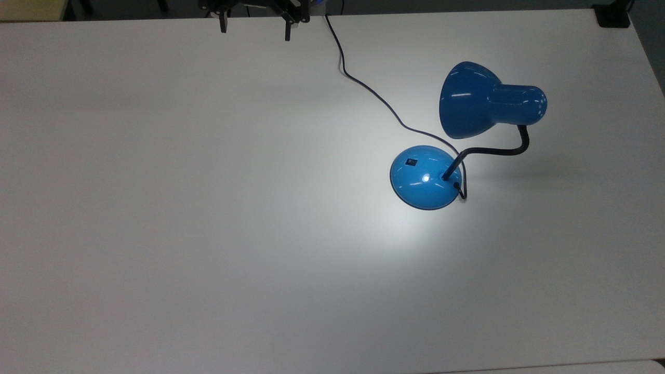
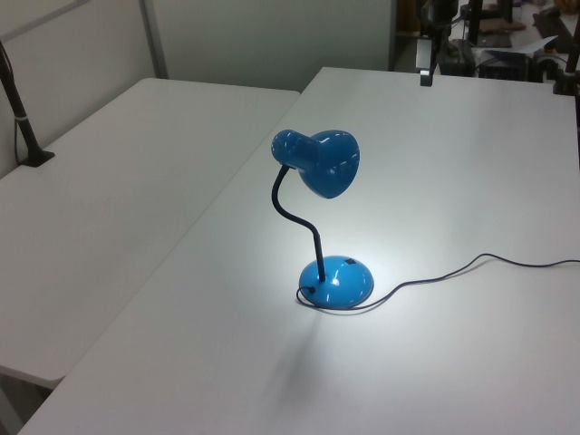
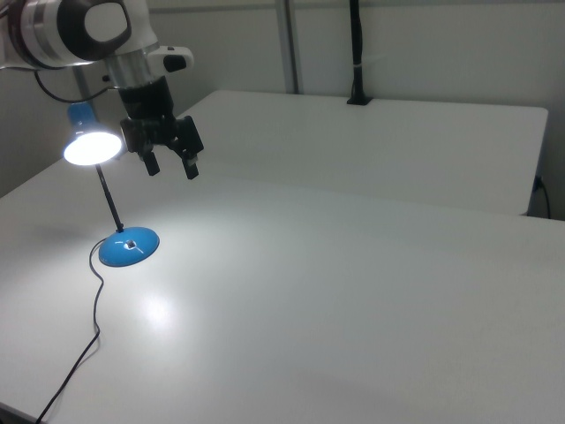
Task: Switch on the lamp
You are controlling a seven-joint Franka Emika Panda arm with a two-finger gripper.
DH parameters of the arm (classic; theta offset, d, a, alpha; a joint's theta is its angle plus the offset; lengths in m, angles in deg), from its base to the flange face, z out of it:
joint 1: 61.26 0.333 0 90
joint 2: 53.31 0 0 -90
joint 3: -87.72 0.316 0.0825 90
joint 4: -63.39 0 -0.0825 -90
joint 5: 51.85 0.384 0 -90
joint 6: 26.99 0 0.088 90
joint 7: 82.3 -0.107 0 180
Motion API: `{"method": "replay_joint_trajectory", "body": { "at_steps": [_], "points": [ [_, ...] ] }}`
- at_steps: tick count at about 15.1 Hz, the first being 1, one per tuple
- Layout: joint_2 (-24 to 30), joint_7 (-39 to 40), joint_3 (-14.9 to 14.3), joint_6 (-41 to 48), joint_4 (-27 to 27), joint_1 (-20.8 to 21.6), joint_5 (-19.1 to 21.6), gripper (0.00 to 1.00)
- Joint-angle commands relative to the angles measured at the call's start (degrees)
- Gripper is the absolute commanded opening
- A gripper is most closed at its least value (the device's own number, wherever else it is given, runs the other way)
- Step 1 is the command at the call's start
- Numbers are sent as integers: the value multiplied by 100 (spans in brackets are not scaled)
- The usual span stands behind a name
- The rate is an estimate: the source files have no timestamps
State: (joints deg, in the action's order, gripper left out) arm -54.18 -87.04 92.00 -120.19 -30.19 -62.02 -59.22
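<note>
Lamp (image 1: 488, 104) lit: bright pool on the white table (image 1: 156, 208) around its base, fading to dim grey at the edges. Bulb blown out white in the right view. Specular highlights on base and shade. Soft lamp shadow toward the top view's right. Focus acceptable everywhere.

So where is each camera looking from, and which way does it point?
Top view: high above, looking down on the white table; the open gripper pokes in at the top edge.
Left view: beside the table, looking along it past the lamp; a gripper finger hangs at the top.
Right view: from the opposite side, facing the glowing shade; gripper and arm show.
All share the lit lamp.
</note>
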Motion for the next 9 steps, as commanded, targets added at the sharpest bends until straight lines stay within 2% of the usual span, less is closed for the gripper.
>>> {"method": "replay_joint_trajectory", "body": {
  "at_steps": [1, 9],
  "points": [
    [123, -98, -200, 152, -91, 200, -19, 100],
    [123, -80, -217, 152, -64, 138, -10, 100]
  ]
}}
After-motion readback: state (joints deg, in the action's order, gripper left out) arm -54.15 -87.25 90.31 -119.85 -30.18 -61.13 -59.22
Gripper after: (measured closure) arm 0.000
